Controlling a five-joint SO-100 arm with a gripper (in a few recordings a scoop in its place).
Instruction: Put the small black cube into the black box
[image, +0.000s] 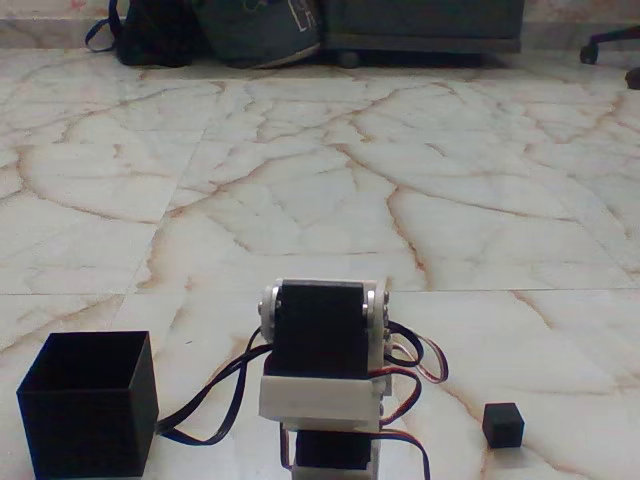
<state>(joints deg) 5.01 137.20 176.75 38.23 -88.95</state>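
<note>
The small black cube (503, 424) rests on the marble floor at the lower right of the fixed view. The black box (88, 403) stands open-topped at the lower left, with its inside dark and unreadable. Between them, at the bottom centre, the arm's white frame and black servo block (322, 355) rise with several wires looping off both sides. The arm is folded low, roughly midway between cube and box. The gripper's fingers are hidden behind this servo block.
A wide stretch of veined marble floor (330, 170) lies beyond the arm. Dark bags (210, 30) and a cabinet base (425, 25) line the far wall, and a chair's wheeled foot (610, 45) sits at the far right.
</note>
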